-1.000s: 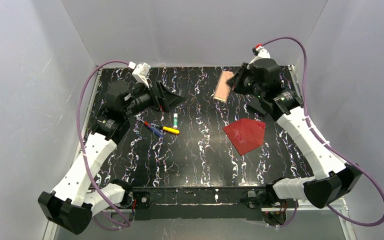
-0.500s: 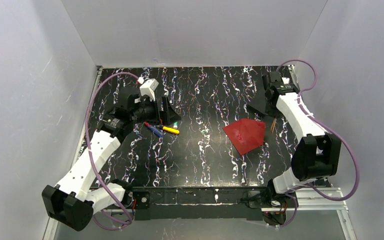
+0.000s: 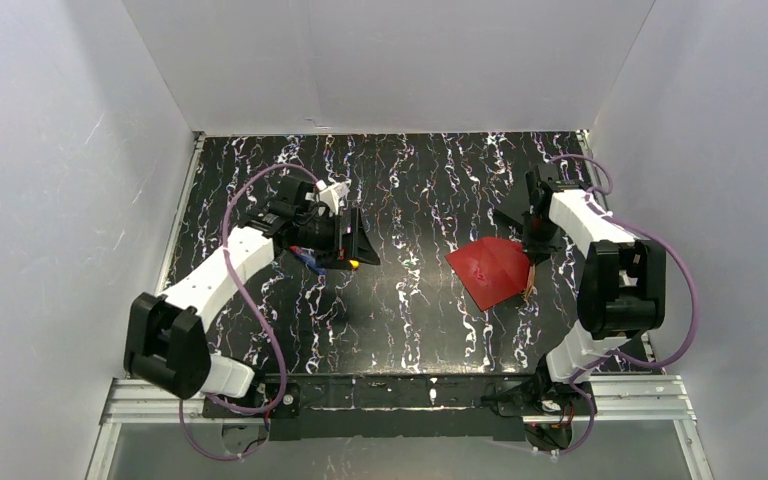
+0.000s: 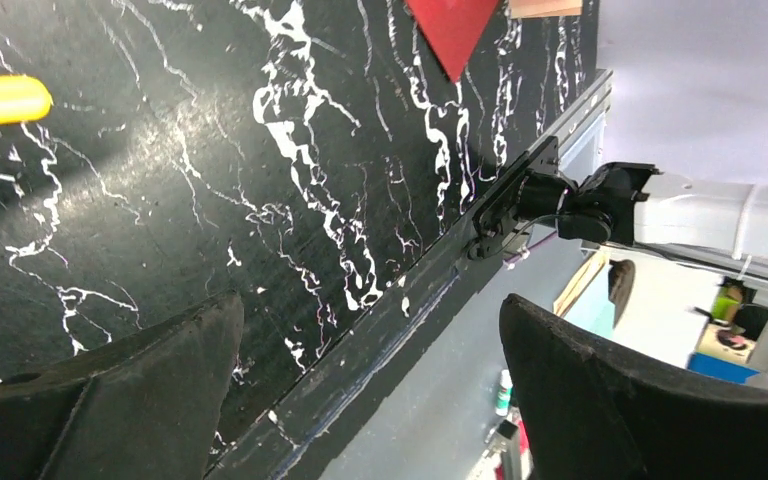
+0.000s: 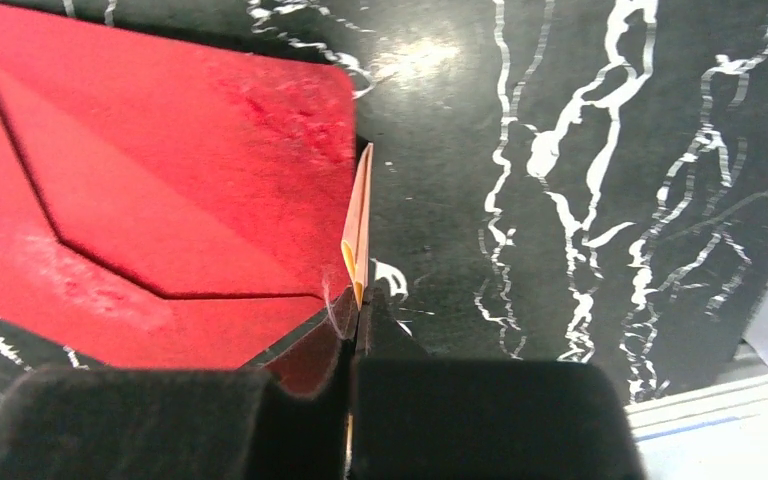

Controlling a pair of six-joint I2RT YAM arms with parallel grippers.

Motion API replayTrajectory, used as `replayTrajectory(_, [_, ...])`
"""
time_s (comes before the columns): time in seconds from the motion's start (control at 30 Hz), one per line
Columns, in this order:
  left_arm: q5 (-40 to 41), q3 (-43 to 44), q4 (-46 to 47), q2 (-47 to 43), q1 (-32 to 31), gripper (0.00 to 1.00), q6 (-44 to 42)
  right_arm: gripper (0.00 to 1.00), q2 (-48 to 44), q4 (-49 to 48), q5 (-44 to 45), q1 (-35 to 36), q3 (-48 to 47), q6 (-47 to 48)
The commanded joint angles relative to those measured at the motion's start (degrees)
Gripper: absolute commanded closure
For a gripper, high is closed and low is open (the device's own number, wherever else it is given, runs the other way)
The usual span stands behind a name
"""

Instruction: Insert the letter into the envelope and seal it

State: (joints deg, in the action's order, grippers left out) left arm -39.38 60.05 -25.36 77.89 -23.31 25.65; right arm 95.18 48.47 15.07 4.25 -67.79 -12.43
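The dark red envelope [image 3: 490, 272] lies flat on the black marbled table right of centre, flap side up [image 5: 140, 180]. My right gripper [image 3: 533, 258] [image 5: 358, 322] is shut on the letter [image 5: 359, 225], a thin pale folded sheet seen edge-on. The sheet stands upright on the table against the envelope's right edge [image 3: 530, 285]. My left gripper [image 3: 355, 245] [image 4: 370, 310] hangs open over the left half of the table, with nothing between its fingers. The left wrist view catches one corner of the envelope [image 4: 455, 30] at its top edge.
A yellow screwdriver [image 4: 0, 100] [image 3: 353, 264] and a blue screwdriver [image 3: 310, 262] lie under and beside the left gripper. The table's front rail [image 3: 400, 385] runs between the arm bases. White walls close in the back and both sides.
The right arm swung the letter from the far back down to the envelope's right edge. The left arm moved down, over the screwdrivers, staying open.
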Motion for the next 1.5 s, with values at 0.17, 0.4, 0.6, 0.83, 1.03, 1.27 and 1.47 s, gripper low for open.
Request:
replayTrajectory(0.17, [5.5,-1.0,3.2,6.9,-2.1,0.11,12.4,0.99,-3.1,-3.9,-15.7,0.3,3.6,-0.6])
replayTrajectory(0.4, [9.7,-1.4,9.3,11.4,-2.6,0.12,19.3,0.99,-7.9,-9.7,-25.5,2.6,9.9,-7.9])
replayTrajectory(0.6, [10.6,-1.7,11.4,14.2,-3.3,0.12,21.1,0.99,-14.4,-19.7,-29.7,9.0,15.1,-18.3])
replayTrajectory(0.83, [16.2,-1.9,12.2,16.4,-3.4,0.14,20.5,0.99,-19.5,-19.1,-23.2,13.1,15.8,-22.4])
replayTrajectory(1.03, [21.9,-1.0,8.5,16.0,-3.6,0.2,17.9,0.99,-25.0,-20.0,-27.3,13.1,13.1,-15.0])
replayTrajectory(1.27, [21.0,-1.0,7.3,17.1,-4.3,0.33,17.3,0.99,-21.2,-41.0,-39.6,14.8,16.7,-17.4])
replayTrajectory(1.47, [22.5,-1.2,7.1,18.7,-7.1,0.39,18.2,0.99,-10.7,-54.4,-43.7,14.8,16.4,-17.3])
